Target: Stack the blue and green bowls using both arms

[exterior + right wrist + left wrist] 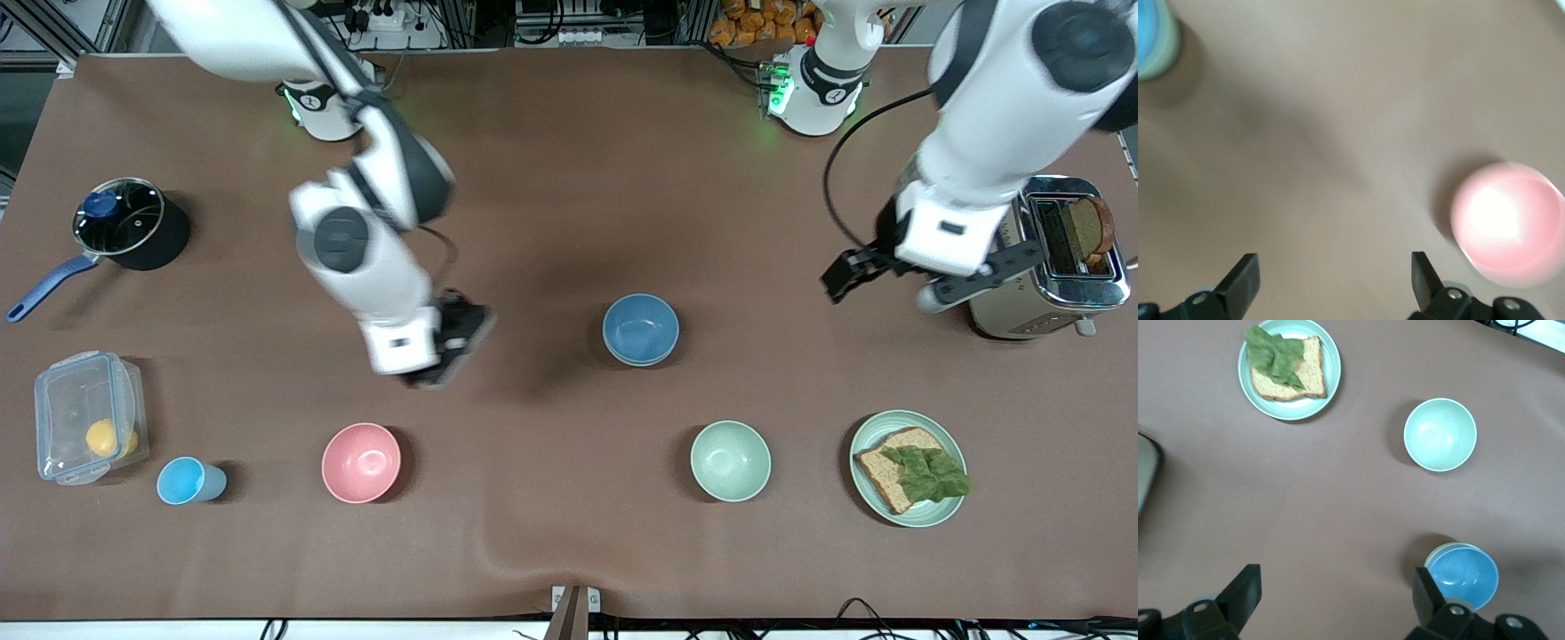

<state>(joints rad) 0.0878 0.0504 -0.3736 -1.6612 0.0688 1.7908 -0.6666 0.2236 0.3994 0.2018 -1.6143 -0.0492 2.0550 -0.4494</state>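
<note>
The blue bowl (640,325) sits nested in the sage-green bowl (642,361) in the middle of the table; only the green bowl's rim shows beneath it. The pair also shows in the left wrist view, blue bowl (1465,577) in green bowl (1438,552), and at the edge of the right wrist view (1146,30). My left gripper (925,277) is open and empty, up in the air beside the toaster; its own view (1336,595) shows bare table between its jaws. My right gripper (449,348) is open and empty over bare table between the pink bowl and the stacked pair (1335,277).
A paler mint bowl (731,460) and a mint plate (867,437) with bread and lettuce lie nearer the camera. A pink bowl (361,462), light-blue cup (187,481), clear lidded box (84,418) and pot (124,222) are toward the right arm's end. A toaster (1053,267) stands by the left arm.
</note>
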